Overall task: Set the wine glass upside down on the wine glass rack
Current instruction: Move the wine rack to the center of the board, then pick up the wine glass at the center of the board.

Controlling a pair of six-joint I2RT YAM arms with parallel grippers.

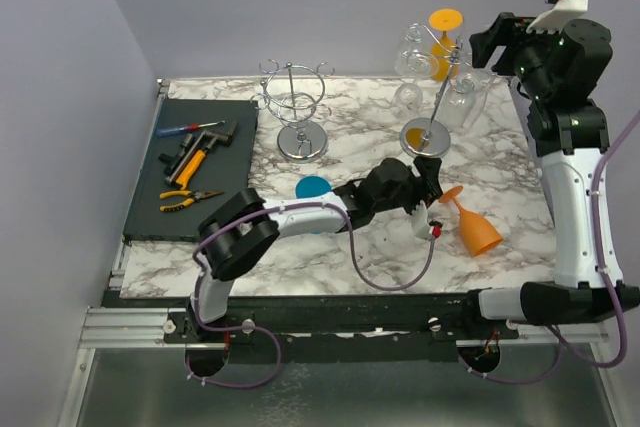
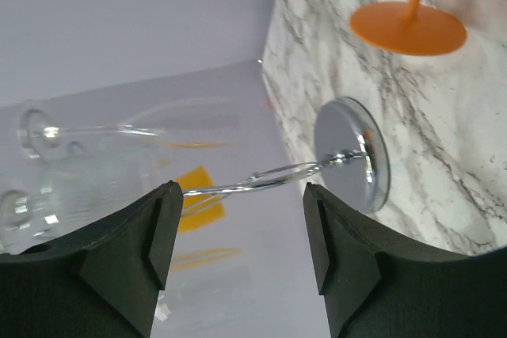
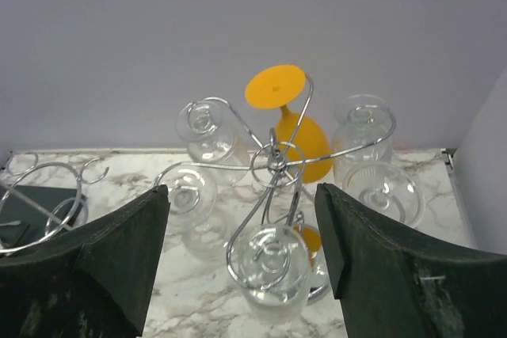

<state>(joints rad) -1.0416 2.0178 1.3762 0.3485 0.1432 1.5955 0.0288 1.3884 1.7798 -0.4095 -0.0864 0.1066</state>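
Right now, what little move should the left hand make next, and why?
Probably draw the left hand back from the orange wine glass and leave it to the right hand. The glass lies on its side on the marble table, ungripped, and the hand is open near its foot.

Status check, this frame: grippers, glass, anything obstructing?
Left gripper open, empty, beside orange wine glass lying on table. Right gripper open, facing rack. Rack hooks crowded with glasses.

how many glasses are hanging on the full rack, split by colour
On the rack:
clear glasses: 5
orange glass: 1
total: 6
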